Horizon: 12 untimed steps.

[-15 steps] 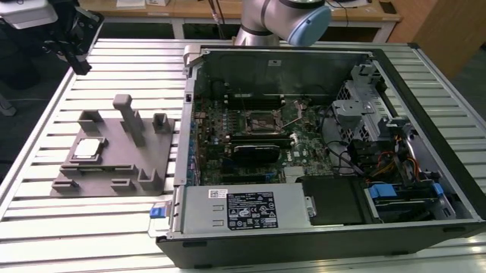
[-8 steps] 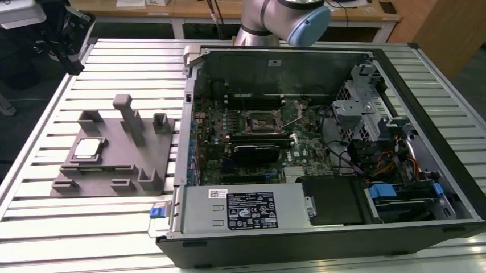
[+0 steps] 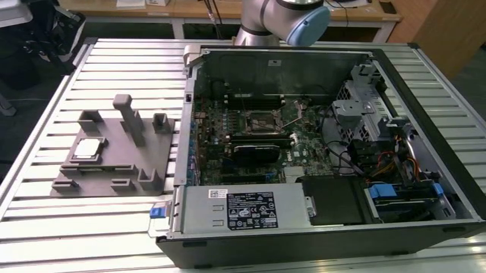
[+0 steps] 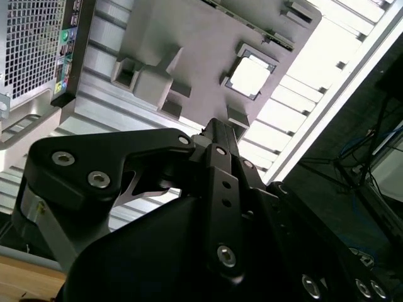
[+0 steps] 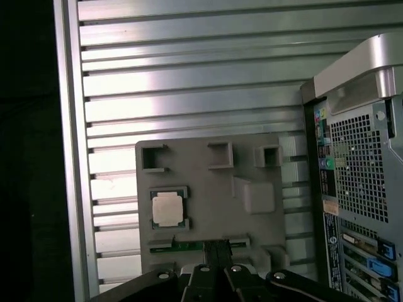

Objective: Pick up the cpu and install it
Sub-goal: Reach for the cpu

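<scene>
Starting with the exterior view: the cpu (image 3: 86,149) lies flat in its nest on the grey fixture plate (image 3: 114,162), which sits on the slatted aluminium table (image 3: 114,62). It is well apart from the open PC case (image 3: 425,68) toward the exterior view's right. The motherboard socket (image 3: 262,120) has nothing silvery seated in it, as far as I can make out. The robot arm (image 3: 285,20) shows at the far edge, behind the case.

Second wrist view: the gripper (image 4: 217,126) hangs above the plate with its jaws closed together on nothing. The cpu (image 4: 250,77) is a bright square in its frame, beyond the tips and off to one side of them, no contact.

First wrist view: same read. The gripper (image 5: 217,246) tips are pinched together and empty, over the near edge of the fixture plate (image 5: 201,189). The cpu (image 5: 167,209) sits in its pocket, near the tips but not under them. The rear panel (image 5: 359,189) of the case stands beside the plate.

My call: this is the approach to the pick, nothing grasped, install not begun. The pick calls for spreading the jaws, centring over the chip, squaring to its edges and coming down gently. It's a thin part, so there's little rim to catch.
</scene>
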Each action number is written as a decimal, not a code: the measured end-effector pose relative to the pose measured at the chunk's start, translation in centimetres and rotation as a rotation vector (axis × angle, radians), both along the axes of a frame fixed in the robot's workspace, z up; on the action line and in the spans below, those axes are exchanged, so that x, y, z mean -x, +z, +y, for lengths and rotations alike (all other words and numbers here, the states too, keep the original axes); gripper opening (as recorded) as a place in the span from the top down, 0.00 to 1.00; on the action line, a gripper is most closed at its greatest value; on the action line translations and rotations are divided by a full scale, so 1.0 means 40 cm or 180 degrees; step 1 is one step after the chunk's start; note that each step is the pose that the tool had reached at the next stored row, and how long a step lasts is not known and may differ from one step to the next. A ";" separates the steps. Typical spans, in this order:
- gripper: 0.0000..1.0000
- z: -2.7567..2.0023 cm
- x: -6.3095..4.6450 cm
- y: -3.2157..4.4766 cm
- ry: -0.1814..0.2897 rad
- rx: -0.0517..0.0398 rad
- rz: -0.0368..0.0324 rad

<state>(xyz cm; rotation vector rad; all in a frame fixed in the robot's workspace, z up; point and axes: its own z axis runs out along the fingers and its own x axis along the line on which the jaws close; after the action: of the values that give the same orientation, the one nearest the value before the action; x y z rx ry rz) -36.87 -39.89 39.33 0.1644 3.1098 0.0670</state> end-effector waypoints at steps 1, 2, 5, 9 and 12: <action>0.89 0.000 0.004 0.000 -0.0001 0.0000 0.0000; 0.89 0.000 0.008 0.000 -0.0002 0.0000 0.0000; 0.89 0.000 0.020 0.000 -0.0003 0.0000 0.0000; 0.89 0.000 0.035 0.000 -0.0006 0.0000 0.0000; 0.89 0.000 0.046 0.000 -0.0008 0.0000 0.0000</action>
<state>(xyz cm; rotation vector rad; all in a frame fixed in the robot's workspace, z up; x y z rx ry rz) -38.72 -39.89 39.33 0.1685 3.1095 0.0670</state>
